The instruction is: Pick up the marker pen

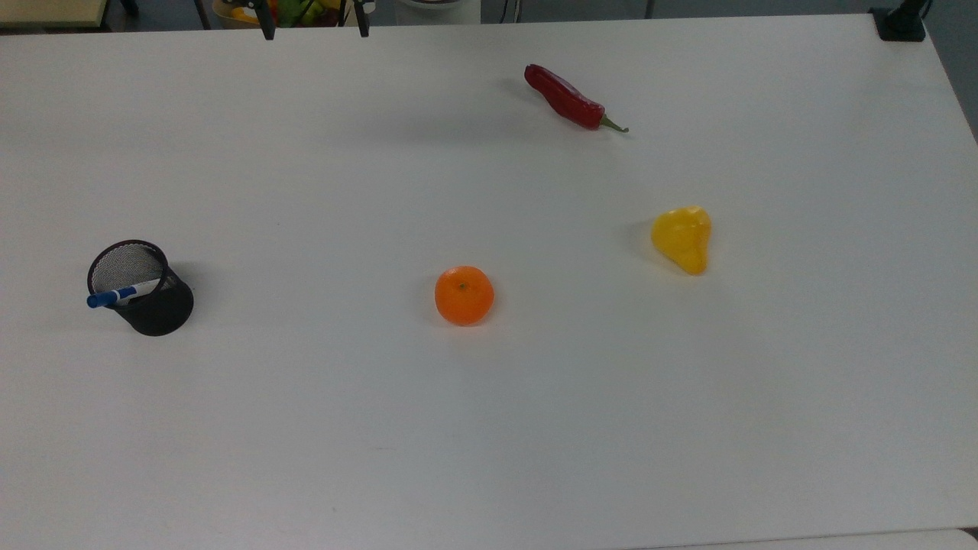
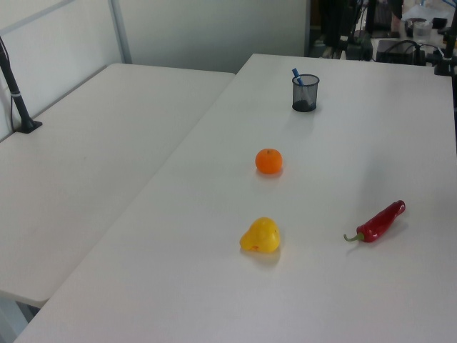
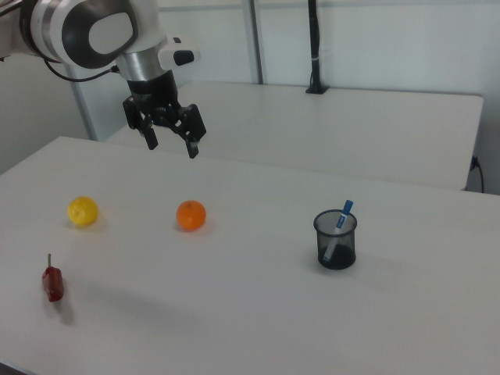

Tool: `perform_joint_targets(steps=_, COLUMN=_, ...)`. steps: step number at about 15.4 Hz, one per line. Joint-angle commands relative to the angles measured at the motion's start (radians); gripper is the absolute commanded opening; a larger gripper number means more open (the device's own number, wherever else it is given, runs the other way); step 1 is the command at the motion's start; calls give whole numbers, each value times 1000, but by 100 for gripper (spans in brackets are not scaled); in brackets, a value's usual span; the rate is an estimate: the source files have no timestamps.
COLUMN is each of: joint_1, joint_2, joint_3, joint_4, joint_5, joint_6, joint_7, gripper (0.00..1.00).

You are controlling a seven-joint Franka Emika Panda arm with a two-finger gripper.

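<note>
The marker pen [image 1: 122, 294] stands tilted in a black mesh cup [image 1: 157, 305] at the top view's left, its blue cap poking over the rim. The left view has the marker pen [image 2: 297, 76] in the cup [image 2: 305, 95] at the far end of the table. In the right view the marker pen [image 3: 339, 226] leans in the cup [image 3: 336, 242] right of centre. My gripper [image 3: 172, 143] hangs open high above the table, up and left of the orange [image 3: 191, 216], far from the cup, with nothing between its fingers.
An orange [image 1: 464, 295] lies mid-table, a yellow pepper [image 1: 684, 237] to the top view's right, a red chili [image 1: 569, 99] further back. A second table [image 2: 86, 157] adjoins on the left view's left. A black pole clamp [image 1: 901, 23] sits at the far right corner.
</note>
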Motion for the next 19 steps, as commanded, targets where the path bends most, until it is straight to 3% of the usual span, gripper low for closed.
perform_joint_targets(steps=1, joint_1=11, joint_2=-17, joint_3=-8, joint_4=-20, joint_5=-5, joint_6=12, joint_7=6, gripper=100)
perform_joint_targets(steps=16, joint_1=10, joint_2=-14, joint_3=-8, joint_4=-31, joint_5=-11, joint_6=31, joint_7=46, gripper=100)
perform_joint_targets(steps=19, joint_1=2, joint_2=-8, joint_3=-9, joint_4=-34, joint_5=-16, joint_6=116, joint_7=40, gripper=100)
